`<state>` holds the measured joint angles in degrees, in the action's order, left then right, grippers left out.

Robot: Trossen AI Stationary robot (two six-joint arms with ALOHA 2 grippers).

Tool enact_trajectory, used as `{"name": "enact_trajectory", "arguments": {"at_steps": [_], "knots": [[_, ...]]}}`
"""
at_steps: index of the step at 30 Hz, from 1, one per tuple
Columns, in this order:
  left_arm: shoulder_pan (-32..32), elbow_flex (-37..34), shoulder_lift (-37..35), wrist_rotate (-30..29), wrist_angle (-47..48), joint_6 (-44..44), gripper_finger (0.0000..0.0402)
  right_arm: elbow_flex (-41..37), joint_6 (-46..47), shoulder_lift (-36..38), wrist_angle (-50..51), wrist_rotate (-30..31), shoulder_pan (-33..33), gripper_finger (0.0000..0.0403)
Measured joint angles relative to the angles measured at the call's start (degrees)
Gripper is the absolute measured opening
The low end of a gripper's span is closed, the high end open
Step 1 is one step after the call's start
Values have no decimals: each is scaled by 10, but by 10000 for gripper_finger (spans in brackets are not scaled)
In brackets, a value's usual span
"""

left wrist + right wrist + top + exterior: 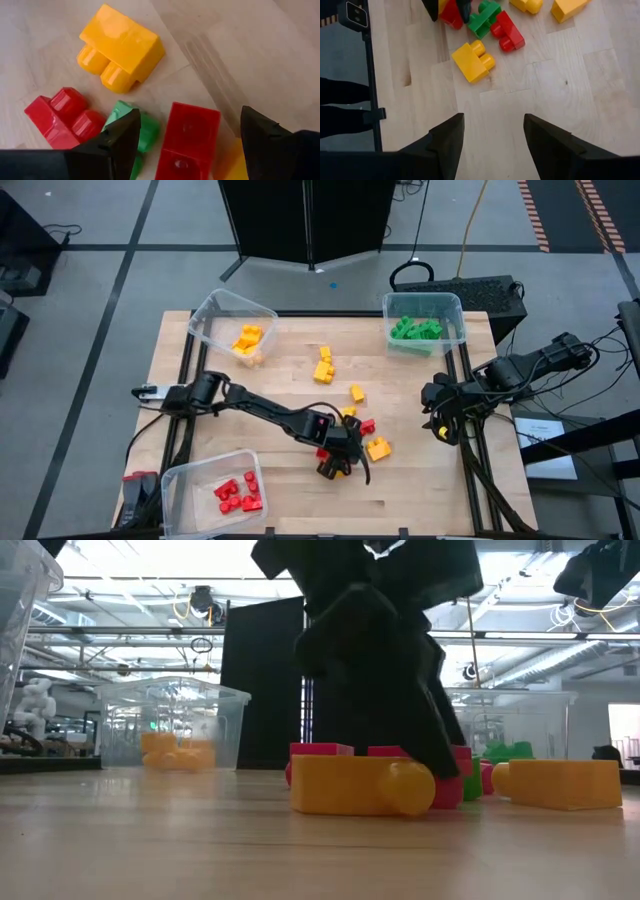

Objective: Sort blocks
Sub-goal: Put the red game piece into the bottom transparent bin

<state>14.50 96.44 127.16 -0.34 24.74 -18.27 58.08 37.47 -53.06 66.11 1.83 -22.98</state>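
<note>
Blocks: a red block (187,135) lies flat on the surface in the loose central cluster, between the spread fingers of the left tool (187,150), nothing held. Best to centre on it alone, since a green block (145,130) looks to touch it, then close. Right tool (492,145) waits open near the surface's right edge.

Light wooden table top (420,480), pale planks, dark metal frame at edges. Three clear plastic rectangular bins rest on it: one holding yellow blocks (232,322), one holding green blocks (423,320), one holding red blocks (212,492). Loose on the wood: yellow studded bricks (324,366) mid-table, plus a small cluster of red, green and yellow bricks (366,434) nearer the front edge.
</note>
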Motion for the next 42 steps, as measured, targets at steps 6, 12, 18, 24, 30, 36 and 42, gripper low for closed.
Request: {"name": "enact_trajectory", "arguments": {"at_steps": [6, 12, 18, 24, 30, 36, 42], "knots": [[0, 1, 8, -8, -1, 1, 225, 0, 0, 0, 0, 0, 0, 201], [-3, 0, 10, -21, 33, -4, 142, 0, 0, 0, 0, 0, 0, 201], [-6, 0, 8, -20, 43, -1, 47, 0, 0, 0, 0, 0, 0, 201], [-6, 11, 9, -19, 52, 31, 19, 0, -1, 0, 0, 0, 0, 201], [-5, 45, 12, -24, 98, 44, 19, 0, -5, 0, 1, 0, 0, 201], [-6, 83, 12, -29, 139, 44, 19, 0, -6, 0, 1, 0, 0, 201], [-6, 141, 11, -36, 211, 43, 19, 0, -7, 0, 1, 0, 0, 201]]}}
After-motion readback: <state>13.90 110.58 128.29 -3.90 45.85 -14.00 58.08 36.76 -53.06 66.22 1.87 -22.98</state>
